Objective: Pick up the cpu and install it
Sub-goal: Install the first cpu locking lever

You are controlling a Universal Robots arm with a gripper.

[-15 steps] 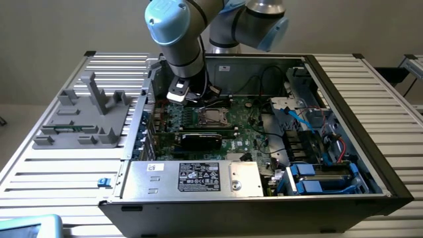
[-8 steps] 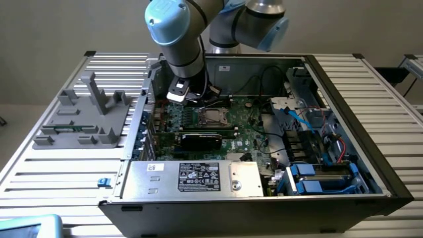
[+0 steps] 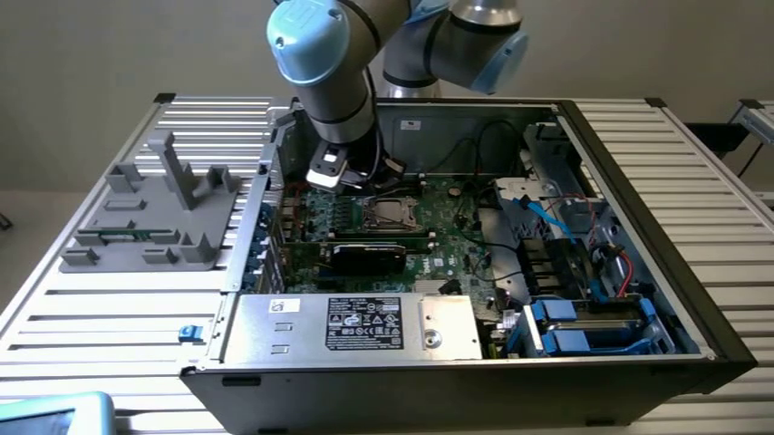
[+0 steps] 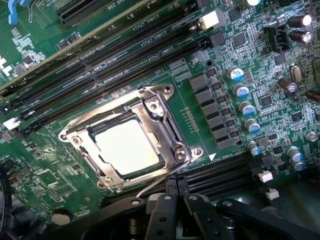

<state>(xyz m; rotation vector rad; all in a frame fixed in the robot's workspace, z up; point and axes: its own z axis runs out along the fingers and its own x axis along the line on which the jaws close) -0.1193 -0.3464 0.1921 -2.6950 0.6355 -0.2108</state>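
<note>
The cpu [image 4: 127, 147], a flat square with a pale silver top, lies inside the socket's metal frame [image 4: 165, 92] on the green motherboard. In the exterior view the cpu [image 3: 390, 214] sits at the middle of the board in the open computer case. My gripper [image 4: 177, 184] hangs just above the board beside one edge of the socket. Its black fingers [image 4: 169, 186] are pressed together and nothing shows between them. From outside, the gripper [image 3: 361, 188] is low over the board, just to the exterior view's left of the socket.
Long black memory slots [image 4: 115, 55] run past the socket, and a row of capacitors [image 4: 242, 100] stands on its other side. A black card [image 3: 369, 255], the power supply [image 3: 351, 323], cables [image 3: 532, 217] and blue drive bays [image 3: 581, 328] crowd the case. A grey fixture [image 3: 158, 217] sits outside it.
</note>
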